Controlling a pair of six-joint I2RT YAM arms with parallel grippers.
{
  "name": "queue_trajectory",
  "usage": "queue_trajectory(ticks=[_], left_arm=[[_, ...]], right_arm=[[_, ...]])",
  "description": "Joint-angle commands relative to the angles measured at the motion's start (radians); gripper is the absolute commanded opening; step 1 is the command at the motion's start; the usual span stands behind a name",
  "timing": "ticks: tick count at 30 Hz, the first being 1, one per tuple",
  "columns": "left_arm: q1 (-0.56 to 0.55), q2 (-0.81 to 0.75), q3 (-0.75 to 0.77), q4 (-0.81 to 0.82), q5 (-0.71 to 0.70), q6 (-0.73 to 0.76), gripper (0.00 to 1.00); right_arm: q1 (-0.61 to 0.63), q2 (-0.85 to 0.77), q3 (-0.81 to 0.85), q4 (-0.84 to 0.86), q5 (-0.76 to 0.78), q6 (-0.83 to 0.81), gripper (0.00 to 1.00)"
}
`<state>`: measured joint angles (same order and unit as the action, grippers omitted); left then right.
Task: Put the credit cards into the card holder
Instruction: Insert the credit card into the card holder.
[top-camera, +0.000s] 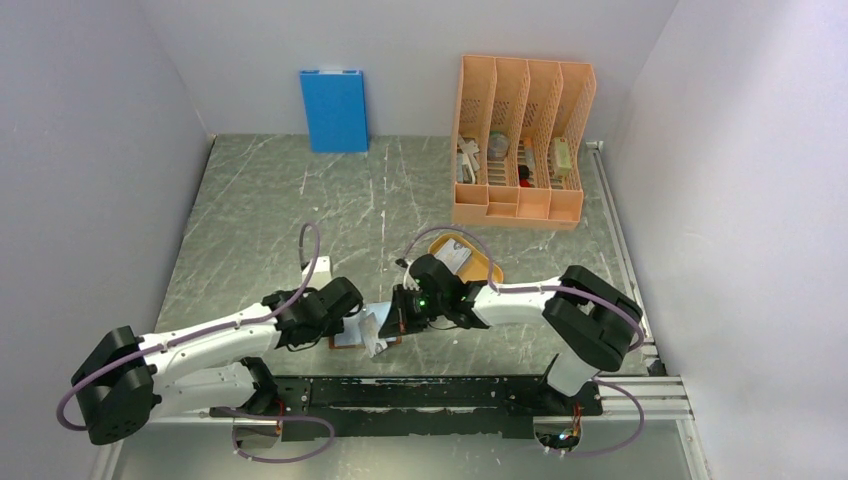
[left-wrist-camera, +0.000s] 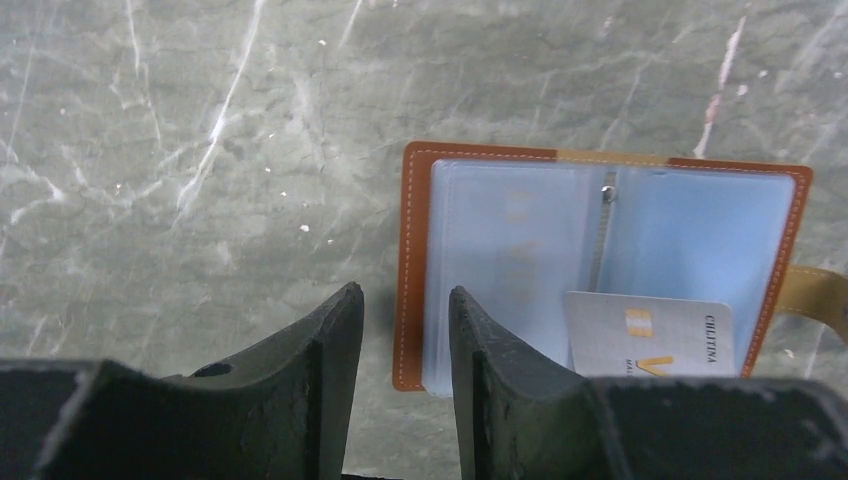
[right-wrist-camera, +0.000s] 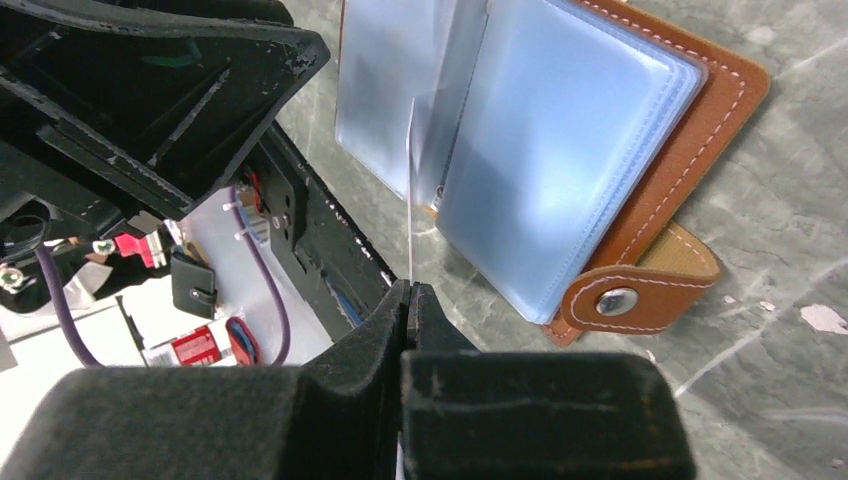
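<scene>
The brown card holder (left-wrist-camera: 520, 260) lies open on the marble surface (left-wrist-camera: 200, 200). The right hand (right-wrist-camera: 408, 296) pinches a credit card (right-wrist-camera: 411, 200) edge-on over the sleeves. The left hand (left-wrist-camera: 403, 300) is released and empty at the holder's left edge.

I see the card holder (left-wrist-camera: 500, 250) lying open and flat on the desk (left-wrist-camera: 200, 150), close to the near edge. It is brown leather with pale stitching, its clear sleeves lie flat, and its tan snap strap (right-wrist-camera: 640, 300) sticks out to one side. One white card (left-wrist-camera: 650, 335) with gold print stands on edge over the sleeves, pinched in my right end effector (right-wrist-camera: 409, 292). More pale cards (top-camera: 452, 257) lie in the orange tray (top-camera: 490, 268) behind.
</scene>
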<state>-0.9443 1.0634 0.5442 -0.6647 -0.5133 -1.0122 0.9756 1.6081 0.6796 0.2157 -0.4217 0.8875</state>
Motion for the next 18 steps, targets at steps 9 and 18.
queue_trajectory(ticks=[9, 18], left_arm=[[0.000, -0.013, -0.072, -0.027, -0.007, -0.099, 0.42], [0.004, -0.014, -0.073, -0.049, -0.030, -0.135, 0.41]], right_arm=[[0.003, -0.006, -0.006, 0.092, -0.009, 0.046, 0.00], [-0.015, -0.056, -0.041, 0.058, 0.010, 0.038, 0.00]])
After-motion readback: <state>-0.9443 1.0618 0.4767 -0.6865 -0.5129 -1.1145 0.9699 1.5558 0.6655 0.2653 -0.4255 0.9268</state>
